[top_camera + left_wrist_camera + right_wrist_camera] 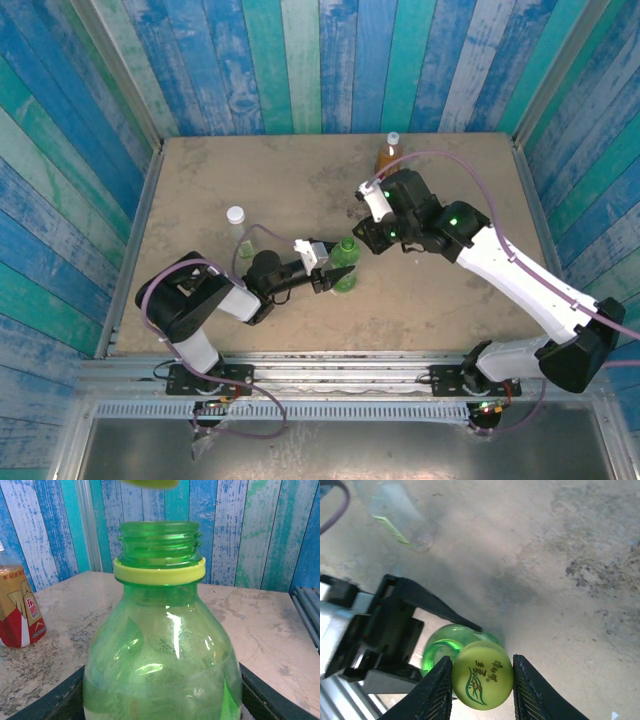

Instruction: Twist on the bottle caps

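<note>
- Capping looks 2 parts done out of 3, by my reading: seen from above, the clear bottle (240, 232) and the amber bottle (386, 158) each appear topped by a white cap (236, 213).
- Left to do: the green bottle (160, 645), standing near the middle of the table (220, 130), has bare threads and an open mouth above its yellow ring (159, 572).
- The left gripper (335, 272) is closed around that bottle's body, holding it upright.
- The right gripper (482, 680) pinches the yellow-green cap (482, 674) between its 2 fingers (437, 690), parted just to the cap's width. The cap hangs just above the mouth, offset to one side rather than centred.
- Remaining, I judge: centre the cap, lower it, twist it down.
- Around: the clear bottle stands to the left and the amber one near the far edge, both well apart from the work. Nothing blocks the neck.
</note>
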Robot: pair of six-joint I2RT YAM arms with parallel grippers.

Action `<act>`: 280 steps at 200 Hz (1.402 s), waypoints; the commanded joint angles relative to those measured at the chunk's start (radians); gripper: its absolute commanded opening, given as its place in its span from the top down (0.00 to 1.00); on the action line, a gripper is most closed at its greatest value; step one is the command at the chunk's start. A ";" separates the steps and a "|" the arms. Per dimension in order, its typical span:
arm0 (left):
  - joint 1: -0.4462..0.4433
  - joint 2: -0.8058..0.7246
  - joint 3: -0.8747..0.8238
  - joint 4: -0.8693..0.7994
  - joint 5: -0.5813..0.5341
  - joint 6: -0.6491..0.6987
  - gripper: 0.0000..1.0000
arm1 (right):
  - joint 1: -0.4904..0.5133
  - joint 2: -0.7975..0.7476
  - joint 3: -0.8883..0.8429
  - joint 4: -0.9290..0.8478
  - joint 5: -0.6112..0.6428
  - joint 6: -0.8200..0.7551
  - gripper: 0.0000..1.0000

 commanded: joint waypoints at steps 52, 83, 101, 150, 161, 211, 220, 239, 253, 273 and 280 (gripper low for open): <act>0.004 0.039 0.006 -0.033 0.012 -0.002 0.40 | 0.070 0.055 0.051 -0.086 -0.003 -0.034 0.66; 0.003 0.037 0.005 -0.038 0.011 0.000 0.40 | 0.073 0.072 0.055 -0.087 0.003 -0.041 0.66; 0.004 0.039 0.005 -0.037 0.013 -0.001 0.40 | 0.074 0.084 0.061 -0.092 0.008 -0.048 0.66; 0.004 0.043 0.008 -0.037 0.019 -0.001 0.40 | 0.078 0.108 0.071 -0.103 0.012 -0.061 0.67; 0.004 0.045 0.009 -0.038 0.021 -0.001 0.40 | 0.080 0.115 0.079 -0.108 0.014 -0.064 0.67; 0.003 0.048 0.013 -0.041 0.024 -0.002 0.41 | 0.106 0.159 0.128 -0.180 0.058 -0.097 0.67; 0.004 0.047 0.012 -0.041 0.025 -0.002 0.41 | 0.111 0.167 0.135 -0.196 0.064 -0.100 0.67; 0.004 0.048 0.014 -0.042 0.026 -0.003 0.41 | 0.116 0.187 0.150 -0.231 0.075 -0.105 0.68; 0.004 0.051 0.013 -0.041 0.025 -0.002 0.41 | 0.120 0.200 0.165 -0.257 0.090 -0.107 0.68; 0.004 0.053 0.013 -0.040 0.027 -0.002 0.41 | 0.122 0.219 0.189 -0.295 0.098 -0.107 0.69; 0.004 0.052 0.013 -0.038 0.027 -0.002 0.41 | 0.123 0.227 0.200 -0.307 0.101 -0.108 0.69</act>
